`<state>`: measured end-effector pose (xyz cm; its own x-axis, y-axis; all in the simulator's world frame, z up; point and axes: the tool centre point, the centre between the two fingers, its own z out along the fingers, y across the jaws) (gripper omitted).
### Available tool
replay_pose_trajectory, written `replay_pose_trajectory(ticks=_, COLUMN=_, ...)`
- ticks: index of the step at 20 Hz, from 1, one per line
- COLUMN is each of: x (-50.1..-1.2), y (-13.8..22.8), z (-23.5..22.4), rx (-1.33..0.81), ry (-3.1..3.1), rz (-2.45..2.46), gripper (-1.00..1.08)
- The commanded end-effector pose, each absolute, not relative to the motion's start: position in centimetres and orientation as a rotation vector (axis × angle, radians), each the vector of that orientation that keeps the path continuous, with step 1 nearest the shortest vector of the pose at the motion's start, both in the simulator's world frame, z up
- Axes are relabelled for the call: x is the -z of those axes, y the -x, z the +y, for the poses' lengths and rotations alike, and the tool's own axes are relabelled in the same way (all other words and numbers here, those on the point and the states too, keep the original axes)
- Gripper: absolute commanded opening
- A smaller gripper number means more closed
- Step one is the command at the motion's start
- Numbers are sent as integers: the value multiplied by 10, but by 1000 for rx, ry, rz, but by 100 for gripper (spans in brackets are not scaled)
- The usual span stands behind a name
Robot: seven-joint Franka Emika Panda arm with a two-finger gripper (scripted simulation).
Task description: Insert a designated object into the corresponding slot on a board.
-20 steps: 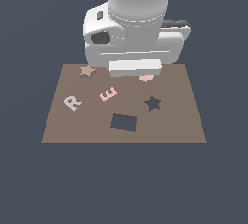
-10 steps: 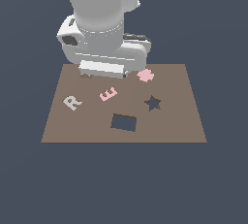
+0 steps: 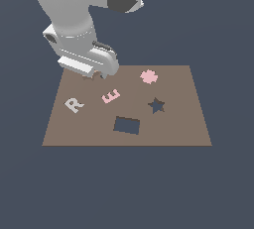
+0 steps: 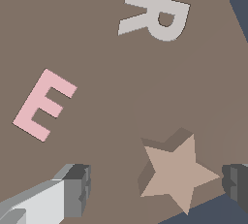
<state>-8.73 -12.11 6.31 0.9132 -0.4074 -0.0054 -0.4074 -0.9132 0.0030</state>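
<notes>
1. Fingers (image 4: 72, 191) stand spread wide in the wrist view, one on each side of the tan star (image 4: 178, 172), and neither pad touches it; the gripper (image 4: 157, 186) is released and holds nothing.
2. That star lies flat at the far corner of the board (image 3: 188, 129) on the exterior view's left, close to the board's edge, and is mostly hidden under the hand in the exterior view.
3. Its star-shaped slot (image 3: 157, 105) sits well apart, toward the exterior view's right, beyond the pink E (image 3: 111, 95) and near the pink flower piece (image 3: 149, 77). A rectangular cut-out (image 3: 127, 125) and a grey R (image 3: 74, 105) also lie on the board.
4. I judge the step in hand to be the approach for the grasp: the star is bracketed but not yet taken.
5. Next move calls for a little more descent, then closing on the star's flanks. It is thin, so the pads must reach low enough to catch its sides.
</notes>
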Motion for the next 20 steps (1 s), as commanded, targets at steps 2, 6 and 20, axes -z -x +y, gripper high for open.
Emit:
replay_pose_trajectory(ticks=2, x=-55, y=98, z=-133, rx=2, ry=-3054, rz=-729, gripper=100)
replay_pose_trajectory(ticks=6, x=-51, y=103, z=-138, rx=0, ry=-3046, rz=-762, gripper=100)
replay_pose_trajectory(ticks=20, x=-30, y=104, z=-138, rx=0, ry=-3047, rz=-763, gripper=-100)
